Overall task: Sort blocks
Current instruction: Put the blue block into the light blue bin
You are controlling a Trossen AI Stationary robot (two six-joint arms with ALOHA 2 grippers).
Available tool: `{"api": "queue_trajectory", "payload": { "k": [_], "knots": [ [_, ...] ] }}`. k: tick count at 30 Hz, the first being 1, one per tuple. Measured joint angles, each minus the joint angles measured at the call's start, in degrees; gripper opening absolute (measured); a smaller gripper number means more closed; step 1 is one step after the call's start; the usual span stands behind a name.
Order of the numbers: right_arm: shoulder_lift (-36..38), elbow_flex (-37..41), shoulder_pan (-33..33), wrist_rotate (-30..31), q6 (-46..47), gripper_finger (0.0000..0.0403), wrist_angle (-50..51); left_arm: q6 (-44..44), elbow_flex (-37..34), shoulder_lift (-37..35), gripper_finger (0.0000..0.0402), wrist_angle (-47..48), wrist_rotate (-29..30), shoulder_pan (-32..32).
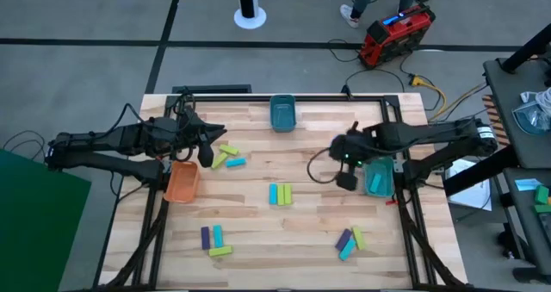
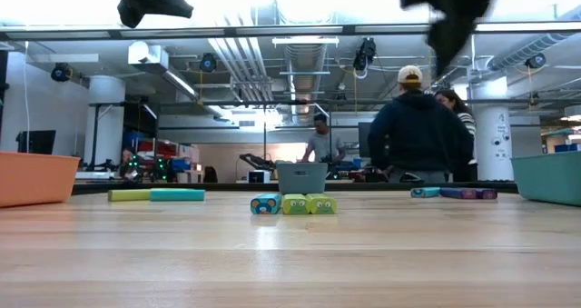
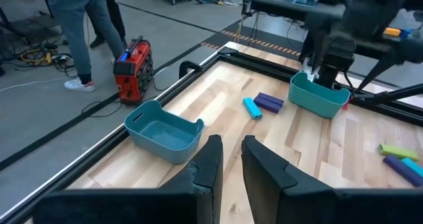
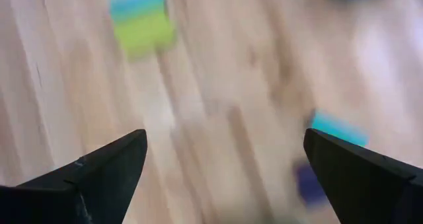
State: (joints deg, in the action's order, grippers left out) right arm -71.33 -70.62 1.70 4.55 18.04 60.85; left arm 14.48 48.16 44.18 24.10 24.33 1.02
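Bins (image 1: 282, 114) in teal and orange (image 1: 182, 182) ring scattered blocks (image 1: 281, 194).

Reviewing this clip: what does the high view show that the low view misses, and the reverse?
Only the high view shows both arms whole, the left tool beside the orange bin and the right tool open, empty, next to the right teal bin. Only the low view shows the heads of people standing in the room beyond. Both show the middle blocks, one cyan and two green.
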Motion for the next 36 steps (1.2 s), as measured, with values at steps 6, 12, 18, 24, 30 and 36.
{"api": "queue_trajectory", "payload": {
  "k": [6,12,18,24,30,36],
  "knots": [
    [0.0,-2.26,-3.29,3.08,-3.41,0.04,-15.89,0.19,0.0,-0.02,0.0037,0.0,-0.51,0.0],
    [-0.02,-2.04,-7.67,3.17,-7.44,0.04,-27.64,3.2,0.0,-0.02,0.0037,0.32,-1.42,-0.02],
    [-0.02,-1.98,-8.99,3.16,-9.04,0.04,-33.26,8.03,0.0,-0.02,0.0037,1.08,-4.62,0.0],
    [-0.02,-2.09,-8.99,3.04,-8.67,0.04,-34.86,16.74,0.0,-0.02,0.0037,8.29,-9.31,-0.04],
    [-0.02,-2.09,-8.99,3.02,-7.53,0.04,-35.01,21.76,0.0,0.0,0.0037,15.15,-12.1,-0.07],
    [-0.02,-2.09,-8.99,3.02,-7.49,0.04,-35.01,21.78,0.51,1.81,0.0037,15.14,-13.49,0.0]
  ]
}}
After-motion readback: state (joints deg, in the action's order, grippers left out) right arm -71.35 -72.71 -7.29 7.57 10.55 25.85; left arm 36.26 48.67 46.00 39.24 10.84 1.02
